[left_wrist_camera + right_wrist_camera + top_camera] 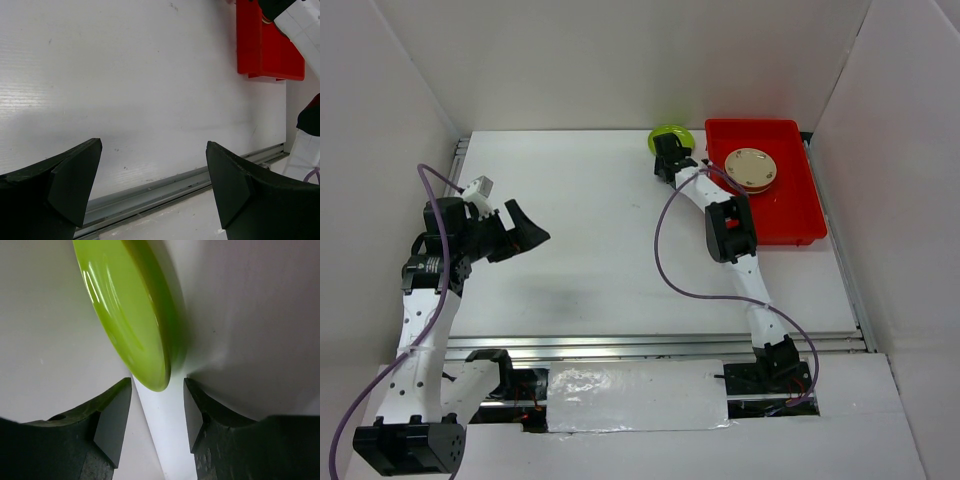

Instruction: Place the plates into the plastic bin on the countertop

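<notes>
One lime green plate (pixel 135 310) is propped tilted at the back of the countertop (pixel 590 230), just beside the red plastic bin (pixel 790 205). Its rim is straddled by the right gripper (pixel 156 395), jaws part-open and apparently not yet clamped, which suits an edge pinch. The left gripper (pixel 152 147) is held wide open and empty.

A lime green plate (pixel 131 315) tilts between parted jaws.
</notes>
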Controlling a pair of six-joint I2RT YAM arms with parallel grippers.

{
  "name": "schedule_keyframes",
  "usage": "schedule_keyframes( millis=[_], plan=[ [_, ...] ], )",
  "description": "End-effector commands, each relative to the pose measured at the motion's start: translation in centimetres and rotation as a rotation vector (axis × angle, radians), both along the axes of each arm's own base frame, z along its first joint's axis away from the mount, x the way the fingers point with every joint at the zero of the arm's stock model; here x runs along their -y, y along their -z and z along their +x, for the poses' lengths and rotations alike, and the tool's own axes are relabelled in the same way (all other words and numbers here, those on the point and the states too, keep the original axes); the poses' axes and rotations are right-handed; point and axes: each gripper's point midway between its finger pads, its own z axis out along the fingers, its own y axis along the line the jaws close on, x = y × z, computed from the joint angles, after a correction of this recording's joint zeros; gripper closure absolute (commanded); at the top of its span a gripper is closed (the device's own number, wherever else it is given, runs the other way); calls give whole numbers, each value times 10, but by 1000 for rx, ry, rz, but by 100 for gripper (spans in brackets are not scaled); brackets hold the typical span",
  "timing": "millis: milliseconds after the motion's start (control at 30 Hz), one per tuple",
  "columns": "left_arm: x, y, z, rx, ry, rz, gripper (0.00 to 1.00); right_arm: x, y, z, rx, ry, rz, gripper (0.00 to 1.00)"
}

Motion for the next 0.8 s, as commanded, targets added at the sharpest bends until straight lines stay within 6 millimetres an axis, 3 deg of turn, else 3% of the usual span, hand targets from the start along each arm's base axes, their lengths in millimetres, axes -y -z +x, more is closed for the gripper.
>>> schedule_keyframes(
  millis=[0, 200, 367, 600, 667, 767],
  plan=[
    [2, -9, 2, 63, 26, 0, 1, 28, 6, 12, 19, 34, -56, 47],
    [3, -11, 3, 64, 31, -6, 1, 33, 6, 18, 36, 29, -59, 53],
    [3, -12, 2, 64, 28, -5, 1, 35, 7, 21, 42, 23, -60, 67],
    [1, -10, 1, 64, 23, 1, 1, 35, 8, 21, 55, -5, -49, 78],
    [1, -10, 1, 64, 22, 2, 1, 35, 6, 24, 69, -19, -41, 89],
    [0, -8, 1, 61, 16, 5, 1, 33, 6, 27, 88, -36, -29, 98]
  ],
)
